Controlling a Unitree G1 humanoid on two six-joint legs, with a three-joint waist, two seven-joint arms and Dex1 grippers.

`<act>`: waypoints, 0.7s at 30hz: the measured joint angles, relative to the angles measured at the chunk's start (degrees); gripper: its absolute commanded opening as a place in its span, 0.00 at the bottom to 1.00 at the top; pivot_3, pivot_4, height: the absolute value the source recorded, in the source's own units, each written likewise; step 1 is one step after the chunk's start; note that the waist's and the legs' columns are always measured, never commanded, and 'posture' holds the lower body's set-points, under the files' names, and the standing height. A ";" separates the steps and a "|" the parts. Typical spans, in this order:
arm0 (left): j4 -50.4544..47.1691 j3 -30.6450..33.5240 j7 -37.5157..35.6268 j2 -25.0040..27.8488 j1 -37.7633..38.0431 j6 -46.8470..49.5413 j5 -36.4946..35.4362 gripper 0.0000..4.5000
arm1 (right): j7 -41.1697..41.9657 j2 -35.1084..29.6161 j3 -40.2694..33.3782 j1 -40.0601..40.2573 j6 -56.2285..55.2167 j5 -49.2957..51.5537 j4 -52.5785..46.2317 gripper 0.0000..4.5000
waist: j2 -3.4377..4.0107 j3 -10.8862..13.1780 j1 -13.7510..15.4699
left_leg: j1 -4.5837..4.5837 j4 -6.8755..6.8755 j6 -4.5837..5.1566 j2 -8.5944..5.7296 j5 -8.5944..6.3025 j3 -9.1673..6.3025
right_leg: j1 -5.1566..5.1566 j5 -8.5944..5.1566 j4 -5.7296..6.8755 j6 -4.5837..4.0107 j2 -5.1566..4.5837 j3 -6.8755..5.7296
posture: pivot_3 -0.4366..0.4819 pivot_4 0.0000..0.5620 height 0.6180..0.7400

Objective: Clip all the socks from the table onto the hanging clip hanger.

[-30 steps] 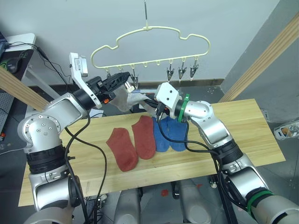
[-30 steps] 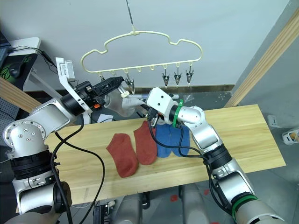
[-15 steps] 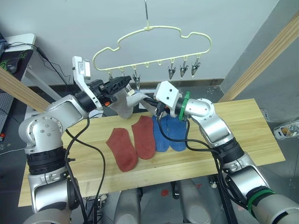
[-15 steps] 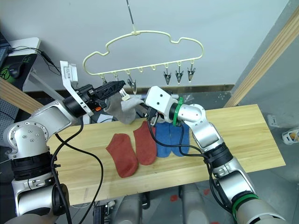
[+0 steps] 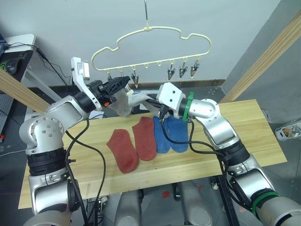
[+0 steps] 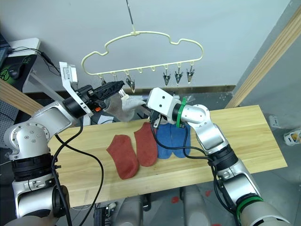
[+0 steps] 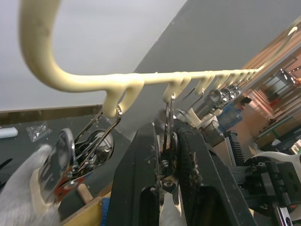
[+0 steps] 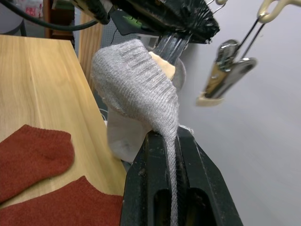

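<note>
table (image 5: 244, 136): pale wood planks, red and blue socks placed on it
clip hanger (image 5: 150, 40): pale yellow cloud shape, hanging above the table's far edge, silver clips in a row under it
red socks (image 5: 134, 143): two, flat mid-table
blue socks (image 5: 170, 134): two, touching the red pair on the right-arm side
grey sock (image 5: 126, 102): lifted over the table's far edge, up by a clip
left gripper (image 7: 168, 155): squeezing one silver clip (image 7: 168, 141)
right gripper (image 8: 170, 155): pinching the grey sock's edge
writing: no readable labels
</note>
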 measured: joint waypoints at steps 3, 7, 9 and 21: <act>0.02 0.00 0.03 -0.01 -0.08 0.00 -0.02 0.05 | -0.20 0.32 0.91 0.06 0.29 -1.10 0.09 0.00 | 0.00 0.00 0.00 | 0.00 0.00 0.00 0.00 0.00 0.00 | 0.00 0.00 0.01 0.00 0.00 -0.01 | 0.26 0.63 1.00; 0.02 0.00 0.05 -0.01 -0.09 0.00 -0.09 0.05 | -1.49 0.86 1.16 0.05 0.29 -2.44 1.13 0.00 | 0.00 0.00 0.01 | 0.00 0.01 0.00 0.00 0.00 0.00 | 0.00 0.00 0.01 0.00 -0.01 0.00 | 0.26 0.63 1.00; 0.02 0.00 0.04 -0.01 -0.08 0.01 -0.10 0.05 | -2.27 1.15 1.08 0.02 0.19 -3.03 1.83 0.00 | 0.00 0.00 0.01 | 0.00 0.01 0.00 0.00 0.00 0.00 | 0.00 0.00 0.01 0.00 -0.01 0.00 | 0.26 0.63 1.00; -0.04 -0.43 0.04 -0.02 -0.07 0.01 -0.11 0.05 | -6.43 2.50 -0.28 -1.19 -1.63 -3.68 4.40 0.00 | 0.00 0.00 0.01 | 0.00 0.00 0.00 0.00 0.00 0.01 | 0.00 0.00 0.01 0.00 -0.01 0.00 | 0.26 0.63 1.00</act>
